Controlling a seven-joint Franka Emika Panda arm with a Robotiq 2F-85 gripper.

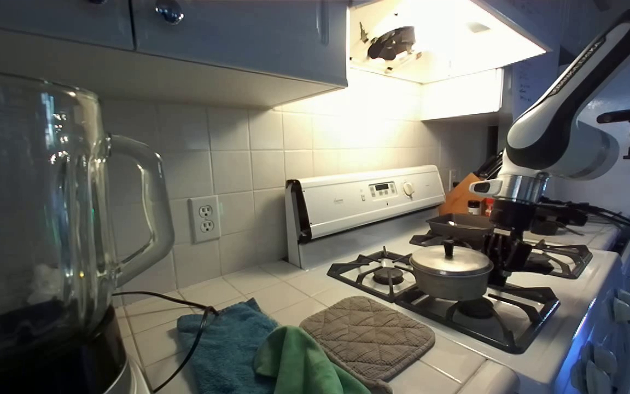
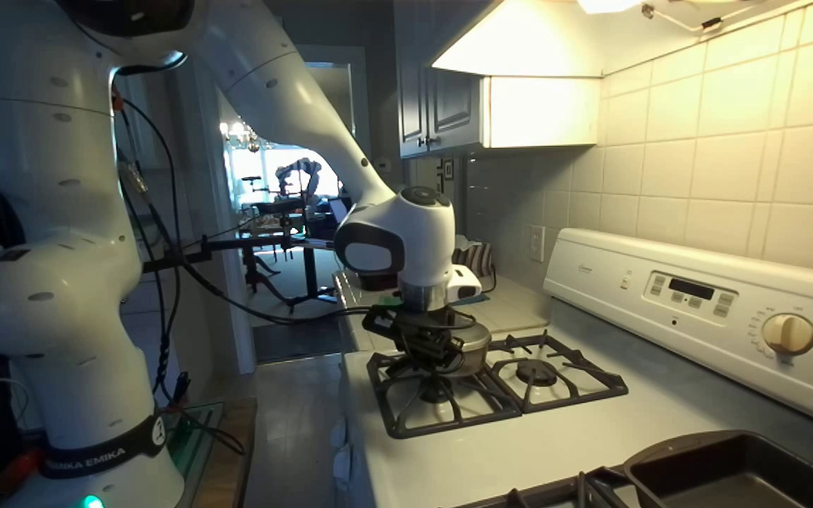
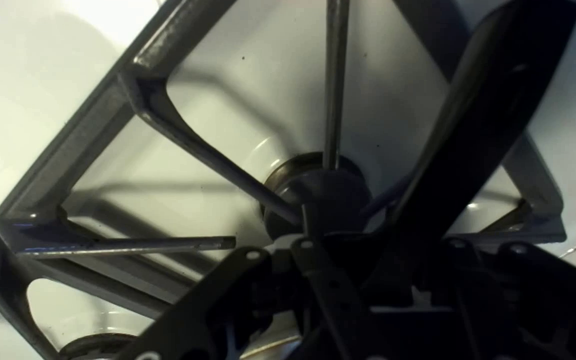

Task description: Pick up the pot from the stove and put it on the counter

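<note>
The silver-grey lidded pot (image 1: 450,282) is over the front part of the stove (image 1: 342,200), by the front burner, its lid and black knob in place. Whether its base touches the grate or hangs just above it, I cannot tell. A long black handle (image 3: 483,120) runs through my jaws in the wrist view. My gripper (image 1: 503,265) is closed around that handle, close against the pot's side; part of the pot (image 2: 477,351) shows behind the gripper (image 2: 442,353). Only a bit of rim appears at the wrist view's bottom. The tiled counter (image 1: 290,294) lies beside the stove.
On the counter lie a grey quilted mat (image 1: 369,334), a teal towel (image 1: 222,336) and a green cloth (image 1: 301,355). A glass blender (image 1: 36,191) stands nearby with a black cord. A dark baking pan (image 2: 745,469) sits on the stove's far burners. Raised grate bars (image 3: 88,125) surround the burner.
</note>
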